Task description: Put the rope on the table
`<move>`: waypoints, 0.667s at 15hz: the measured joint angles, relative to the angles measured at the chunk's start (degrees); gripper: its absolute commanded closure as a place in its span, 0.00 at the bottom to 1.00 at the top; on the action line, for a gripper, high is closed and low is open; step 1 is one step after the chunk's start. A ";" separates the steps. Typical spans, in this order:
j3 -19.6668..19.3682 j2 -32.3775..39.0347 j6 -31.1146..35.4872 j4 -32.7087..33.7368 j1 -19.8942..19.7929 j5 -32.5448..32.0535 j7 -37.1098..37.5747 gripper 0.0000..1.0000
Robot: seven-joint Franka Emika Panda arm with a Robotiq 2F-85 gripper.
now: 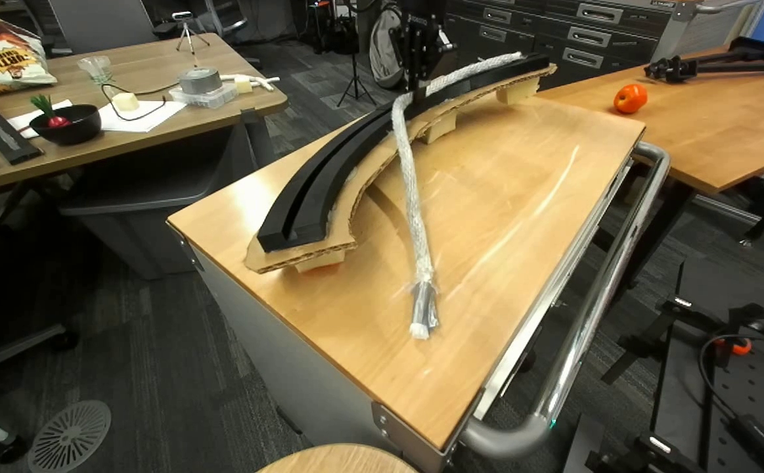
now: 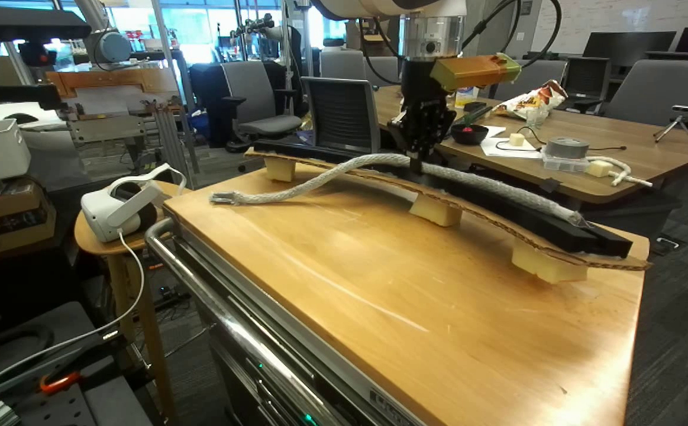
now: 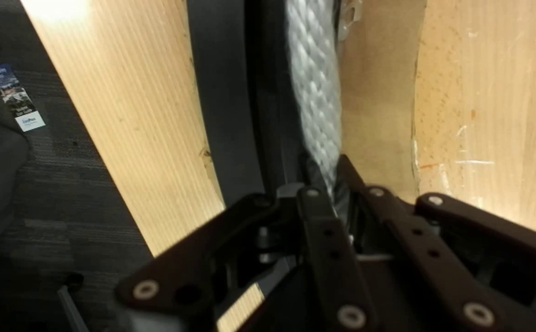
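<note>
A: Gripper [image 3: 328, 177] first. How do the jaws stand?

B: Clenched on the rope [image 3: 317, 83]. Wrist view has the cord running between them, white braid squeezed narrow at the tips.

A: And the rest of its length?

B: Shared between two supports. In an exterior view the near end, wrapped in something grey, lies on the wooden table [image 1: 473, 249]. From there the rope climbs toward the far side, crosses the cardboard [image 1: 341, 220] and bends right at the gripper. The far stretch runs along the curved black tray [image 1: 342, 177], ending just short of the tray's tip.

A: In the tray's groove?

B: Wrist view puts it right of the groove, over the right-hand band. Contact with the tray directly under the jaws: cannot tell.

A: What carries the tray?

B: Cardboard beneath it, pale blocks [image 2: 435, 210] beneath that, standing on the table. In an exterior view the rope [image 2: 305, 187] lies low at left, then rises rightward to the gripper.

A: Surroundings?

B: Metal rail [image 1: 595, 315] down the table's right side. Far right, a round orange-red object [image 1: 630, 98]. Far left, a desk [image 1: 145, 62] with a black bowl [image 1: 69, 125] and a chip bag [image 1: 14, 56]. In an exterior view, left of the table, a white headset [image 2: 104, 210] on a round stool [image 2: 92, 241].
</note>
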 measured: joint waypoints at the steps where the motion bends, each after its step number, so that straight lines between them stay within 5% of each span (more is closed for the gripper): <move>1: -0.01 -0.12 0.00 -0.06 -0.01 -0.12 0.00 0.94; 5: -0.85 -1.95 -1.79 -1.25 0.52 -5.45 4.77 0.96; 10: -1.49 -4.33 -14.96 -2.59 1.77 -10.90 11.80 0.96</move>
